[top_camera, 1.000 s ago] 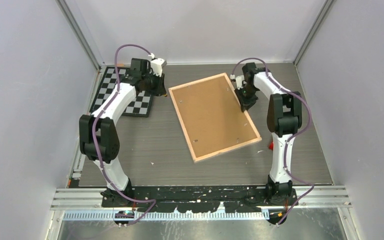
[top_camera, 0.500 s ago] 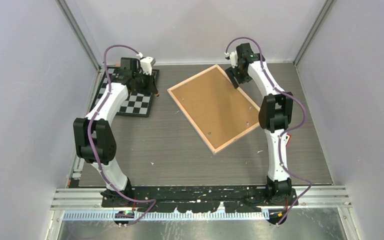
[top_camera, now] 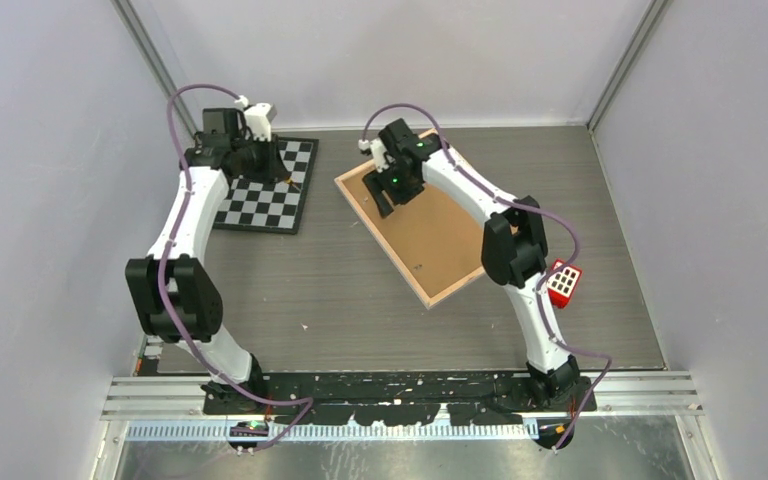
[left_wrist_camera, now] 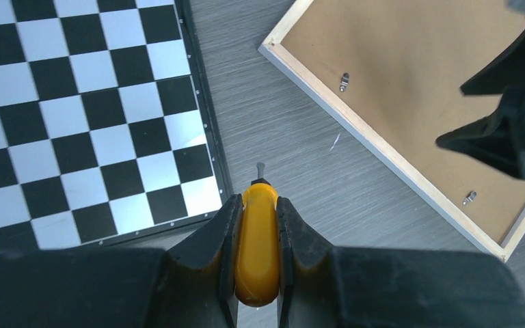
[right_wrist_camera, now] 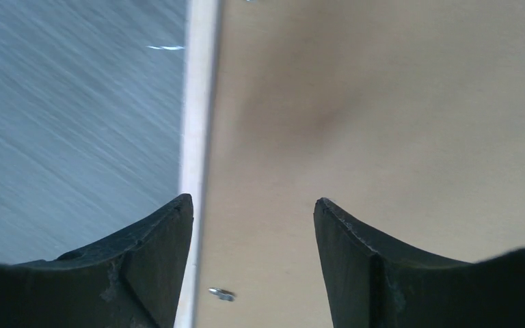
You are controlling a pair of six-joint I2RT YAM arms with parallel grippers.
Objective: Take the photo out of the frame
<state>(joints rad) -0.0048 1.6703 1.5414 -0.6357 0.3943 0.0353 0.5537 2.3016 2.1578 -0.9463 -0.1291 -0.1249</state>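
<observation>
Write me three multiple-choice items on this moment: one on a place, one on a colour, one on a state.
1. Where does the checkerboard lie from the picture frame?
A) to its left
B) on top of it
C) to its right

2. What colour is the tool handle in the left claw?
A) blue
B) yellow
C) green

3. The right claw is:
A) shut on the frame's rim
B) shut on a cloth
C) open over the frame's back

Key:
1 A, the top view shows it left of the frame.
2 B, the left wrist view shows yellow.
3 C, its jaws stand apart above the brown back.

frame | lying flat | brown back up | pale wood rim | askew
</observation>
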